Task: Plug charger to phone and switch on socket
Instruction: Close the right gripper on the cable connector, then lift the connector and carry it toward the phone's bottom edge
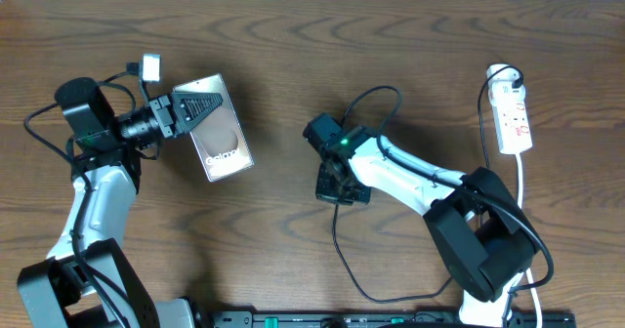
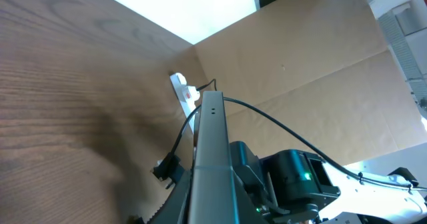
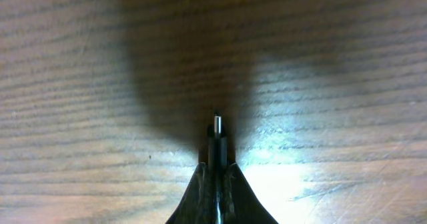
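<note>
1. Phone [image 1: 223, 138]: silver-framed slab with a glossy pale beige face; sits tilted at the table's left, clamped at one end in the left gripper [image 1: 207, 106].
2. Charger [image 3: 217, 132]: thin black cable; pokes its straight plug tip out of the closed right gripper [image 3: 217, 163], over the wood.
3. Socket [image 1: 515, 113]: white strip with red markings; lies flat at the far right.

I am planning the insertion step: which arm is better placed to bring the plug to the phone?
The right. The right gripper is shut on the charger, plug tip pointing outward; the left gripper is occupied holding the phone.
</note>
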